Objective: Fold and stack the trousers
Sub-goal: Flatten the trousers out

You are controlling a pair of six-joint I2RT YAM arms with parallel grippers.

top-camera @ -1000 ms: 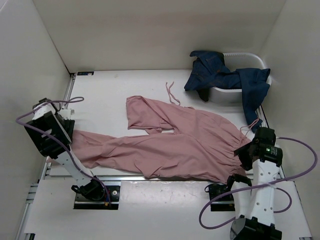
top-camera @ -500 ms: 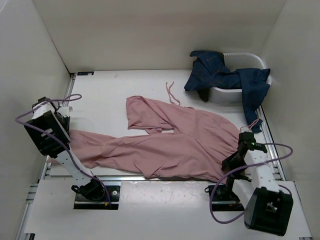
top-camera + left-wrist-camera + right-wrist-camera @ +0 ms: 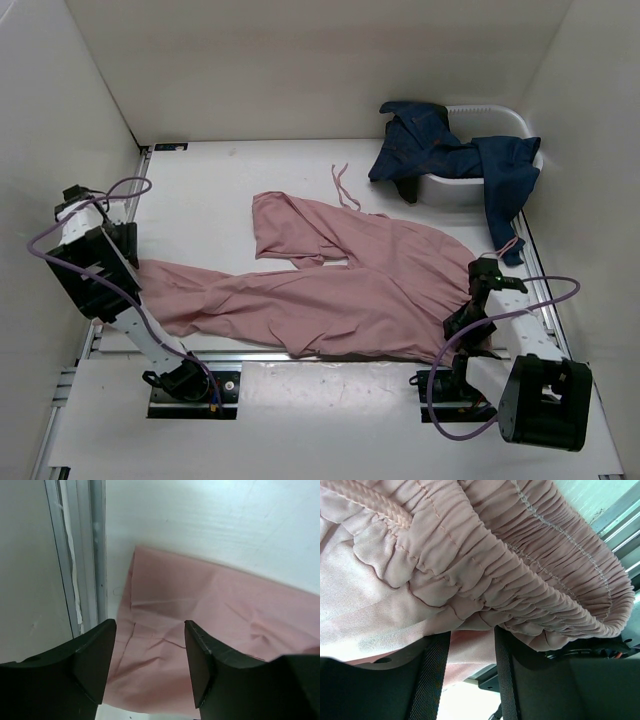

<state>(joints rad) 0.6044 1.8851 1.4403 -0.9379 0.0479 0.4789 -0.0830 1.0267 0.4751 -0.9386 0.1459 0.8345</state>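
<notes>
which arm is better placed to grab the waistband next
Right: the right gripper sits part-open at the gathered waistband of the trousers; the left gripper hangs over the far leg end.

White counter (image 3: 200, 190), w/ metal rails (image 3: 128, 205) on left & near edges, carries dusty-pink trousers (image 3: 370, 290) spread flat across the middle. Waist is at right, one leg runs left to the rail, the other is bent back twd center, and a thin drawstring (image 3: 343, 186) lies on bare surface just beyond. White plastic tub (image 3: 470, 192) sits in the far-right corner, w/ a navy garment (image 3: 440, 150) draped over it, ends trailing onto the counter.
</notes>
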